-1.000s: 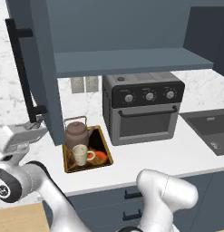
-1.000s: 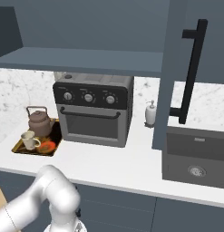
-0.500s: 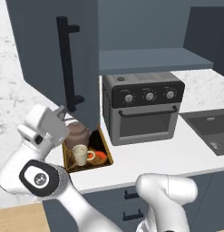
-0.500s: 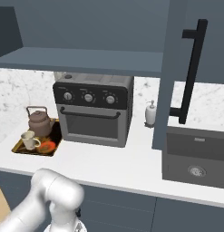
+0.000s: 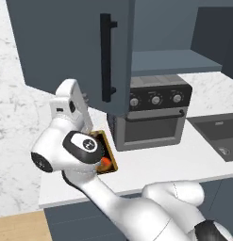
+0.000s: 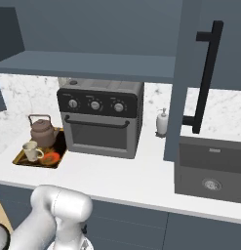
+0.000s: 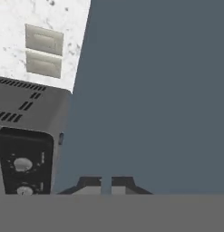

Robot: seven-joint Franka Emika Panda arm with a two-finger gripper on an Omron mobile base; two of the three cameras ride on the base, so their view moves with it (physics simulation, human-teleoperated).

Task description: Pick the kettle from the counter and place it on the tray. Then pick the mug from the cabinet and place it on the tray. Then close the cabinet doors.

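The kettle (image 6: 42, 131) and mug (image 6: 30, 151) sit on the tray (image 6: 24, 159) beside the oven (image 6: 100, 117). The pincer (image 7: 105, 185) is almost together, holding nothing.

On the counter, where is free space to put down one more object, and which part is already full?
Free: the white counter in front of the toaster oven, and the strip between the oven and the sink, apart from the soap bottle at the wall. Crowded: the tray at the left, holding the kettle and mug.

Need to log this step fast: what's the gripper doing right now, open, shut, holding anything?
Gripper: shut, holding nothing, fingertips close to the flat face of the cabinet door.
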